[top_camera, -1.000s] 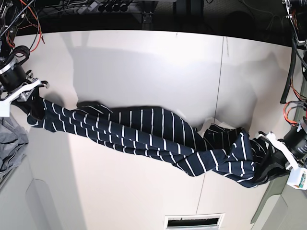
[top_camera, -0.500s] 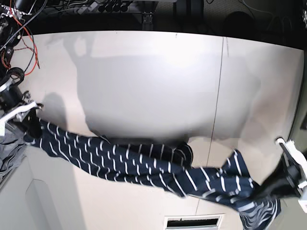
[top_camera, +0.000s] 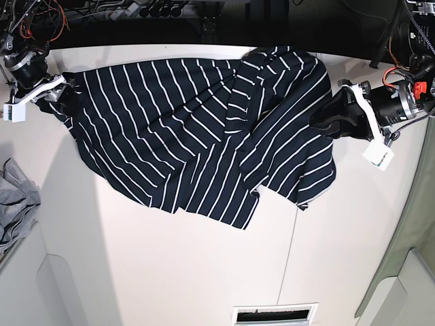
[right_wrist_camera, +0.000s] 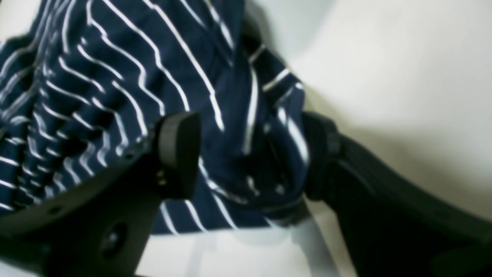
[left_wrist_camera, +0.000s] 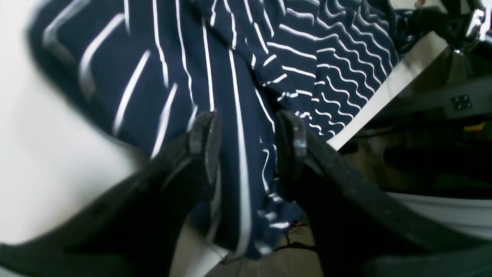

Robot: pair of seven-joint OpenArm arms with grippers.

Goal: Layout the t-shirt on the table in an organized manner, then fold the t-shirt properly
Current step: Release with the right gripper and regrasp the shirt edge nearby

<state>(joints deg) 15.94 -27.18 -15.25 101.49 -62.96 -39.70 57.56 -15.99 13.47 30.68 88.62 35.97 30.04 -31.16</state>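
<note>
The dark navy t-shirt [top_camera: 197,129] with thin white stripes lies spread wide between my two grippers over the far half of the white table [top_camera: 170,272], with folds near its right side. My right gripper [top_camera: 64,95], at the base view's left, is opening at one edge of the shirt [right_wrist_camera: 246,154]. My left gripper [top_camera: 329,117], at the base view's right, is opening at the other edge [left_wrist_camera: 242,161]. In both wrist views striped cloth fills the gap between the jaws.
A plain grey garment [top_camera: 15,204] lies at the table's left edge. A thin dark seam [top_camera: 289,272] runs down the table right of centre. A slotted vent [top_camera: 275,314] sits at the front edge. Cables and dark gear line the back.
Both grippers have moved toward the table's far side, carrying the shirt. The shirt has gone from a low twisted rope to a wide spread sheet.
</note>
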